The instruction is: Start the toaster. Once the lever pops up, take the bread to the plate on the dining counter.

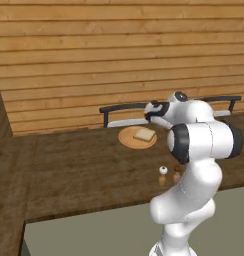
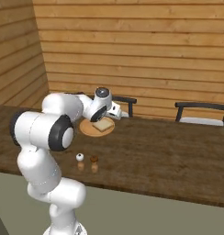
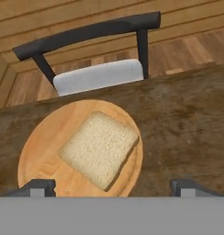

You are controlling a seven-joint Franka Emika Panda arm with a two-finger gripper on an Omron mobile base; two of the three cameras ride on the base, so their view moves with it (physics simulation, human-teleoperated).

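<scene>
The bread [image 3: 99, 149] lies flat on the round tan plate [image 3: 40, 156], which sits on the dark wood dining counter [image 3: 187, 119]. In the hand view my gripper [image 3: 113, 187] hovers just above them, open, with its fingertips [image 3: 38, 187] standing wide on either side of the slice and nothing between them. From the left base view the hand [image 1: 153, 114] hangs over the plate [image 1: 128, 141] and the bread [image 1: 144, 134]. The right base view shows the bread [image 2: 103, 125] and plate [image 2: 87, 129] under the hand [image 2: 113, 111]. The toaster is out of view.
Two small shakers [image 1: 163, 172] [image 2: 94, 159] stand on the counter nearer the robot than the plate. A dark chair with a pale seat [image 3: 98, 73] sits just behind the plate, and another chair [image 2: 201, 112] stands to the right. A wooden plank wall closes the back.
</scene>
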